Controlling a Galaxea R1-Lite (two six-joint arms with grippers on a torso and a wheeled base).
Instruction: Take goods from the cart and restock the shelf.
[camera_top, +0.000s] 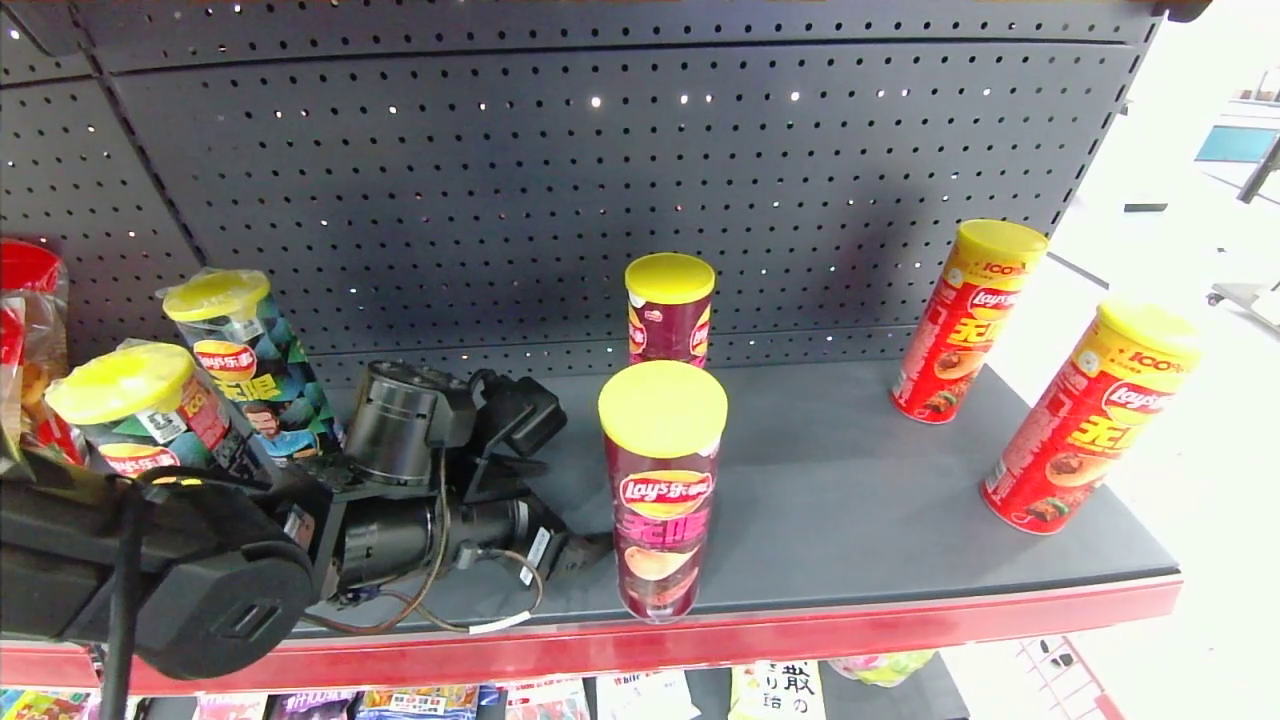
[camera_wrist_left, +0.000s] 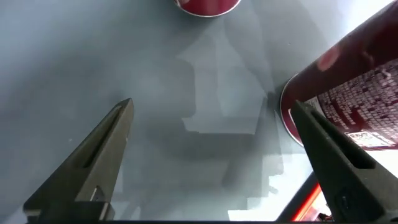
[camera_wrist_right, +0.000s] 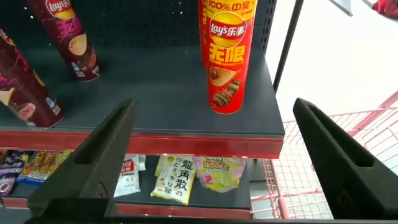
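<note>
Both spread apart: left gripper (camera_wrist_left: 217, 155) beside maroon can (camera_wrist_left: 367, 81), right gripper (camera_wrist_right: 217, 162) before red can (camera_wrist_right: 227, 56) and cart (camera_wrist_right: 289, 183).

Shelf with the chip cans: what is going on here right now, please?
A two-armed robot is restocking the shelf. Its left gripper rests low over the shelf board, open and holding nothing, right beside the front purple can. The right gripper is also open and empty, in front of the shelf edge, facing a red can that stands upright.
</note>
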